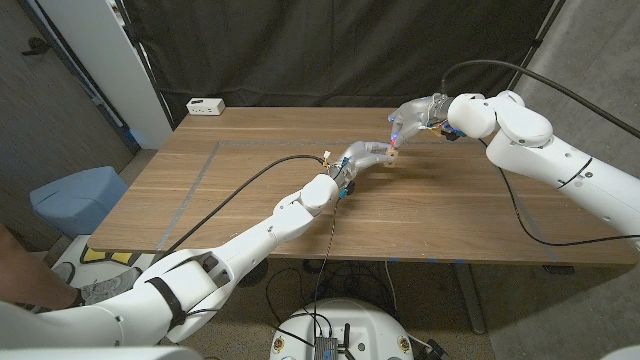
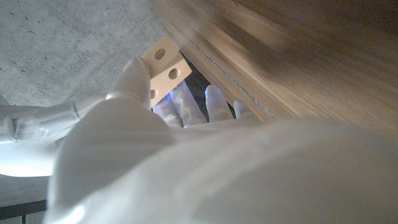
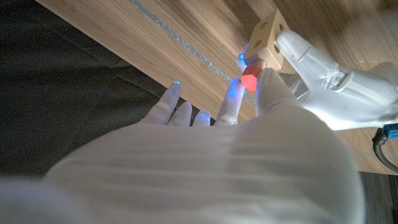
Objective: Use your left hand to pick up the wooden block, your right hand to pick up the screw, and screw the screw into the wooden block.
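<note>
Both hands meet above the middle of the table's far half. My left hand [image 1: 362, 158] holds a pale wooden block [image 2: 165, 66] with round holes, gripped at its end between thumb and fingers. The same block [image 3: 267, 37] appears in the right wrist view with my left hand [image 3: 339, 87] on it. My right hand [image 1: 415, 118] reaches in from the right and pinches a red-headed screw [image 3: 249, 79], whose tip is pressed against a face of the block. In the head view the screw [image 1: 396, 147] is a small red speck between the two hands.
A white box [image 1: 205, 105] lies at the table's far left corner. Grey tape lines [image 1: 200, 170] run across the left part of the wooden table [image 1: 250, 150]. A blue bin [image 1: 75, 198] stands on the floor to the left. A person's leg [image 1: 25, 285] shows at the bottom left.
</note>
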Controlling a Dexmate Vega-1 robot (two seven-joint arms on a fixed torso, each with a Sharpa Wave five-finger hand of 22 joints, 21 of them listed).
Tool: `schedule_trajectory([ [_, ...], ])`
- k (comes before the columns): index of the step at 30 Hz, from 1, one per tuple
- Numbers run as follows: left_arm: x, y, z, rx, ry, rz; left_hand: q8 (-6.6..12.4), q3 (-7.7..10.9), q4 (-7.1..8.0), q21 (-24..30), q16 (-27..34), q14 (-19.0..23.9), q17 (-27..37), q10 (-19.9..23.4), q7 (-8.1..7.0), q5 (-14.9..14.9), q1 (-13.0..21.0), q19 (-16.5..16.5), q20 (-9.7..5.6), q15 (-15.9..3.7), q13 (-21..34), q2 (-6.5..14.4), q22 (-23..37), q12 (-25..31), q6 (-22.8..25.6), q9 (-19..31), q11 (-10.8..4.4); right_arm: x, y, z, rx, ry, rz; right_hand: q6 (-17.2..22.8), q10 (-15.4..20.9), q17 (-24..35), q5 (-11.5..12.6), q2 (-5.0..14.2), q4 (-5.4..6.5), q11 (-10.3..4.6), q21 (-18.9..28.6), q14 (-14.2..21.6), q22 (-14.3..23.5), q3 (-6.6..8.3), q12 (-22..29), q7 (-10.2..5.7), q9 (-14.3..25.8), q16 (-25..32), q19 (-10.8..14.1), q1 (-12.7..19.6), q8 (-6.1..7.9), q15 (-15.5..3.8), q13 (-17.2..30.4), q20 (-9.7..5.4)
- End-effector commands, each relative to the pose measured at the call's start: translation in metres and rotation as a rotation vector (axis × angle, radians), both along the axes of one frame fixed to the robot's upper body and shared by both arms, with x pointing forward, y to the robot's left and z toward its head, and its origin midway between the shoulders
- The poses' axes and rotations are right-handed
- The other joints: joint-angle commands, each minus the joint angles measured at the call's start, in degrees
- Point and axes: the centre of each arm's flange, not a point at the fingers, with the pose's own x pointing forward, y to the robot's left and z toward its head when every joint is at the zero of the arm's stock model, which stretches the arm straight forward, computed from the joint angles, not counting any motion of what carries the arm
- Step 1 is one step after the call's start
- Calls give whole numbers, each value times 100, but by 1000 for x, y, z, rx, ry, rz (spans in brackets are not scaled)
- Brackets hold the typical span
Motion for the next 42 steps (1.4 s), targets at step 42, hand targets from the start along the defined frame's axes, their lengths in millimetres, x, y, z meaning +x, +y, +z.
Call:
schedule_trajectory([
  [42,-4,1,-3,-4,0,5,36,111,74,30,-3,49,14,55,55,21,51,35,29,-337,147,192,26,52,153,26,-2,3,-6,-8,83,-14,43,881,586,47,-27,174,125,-7,92,361,20,-29,140,220,46,170,282,46,432,-306,-8,-290],
])
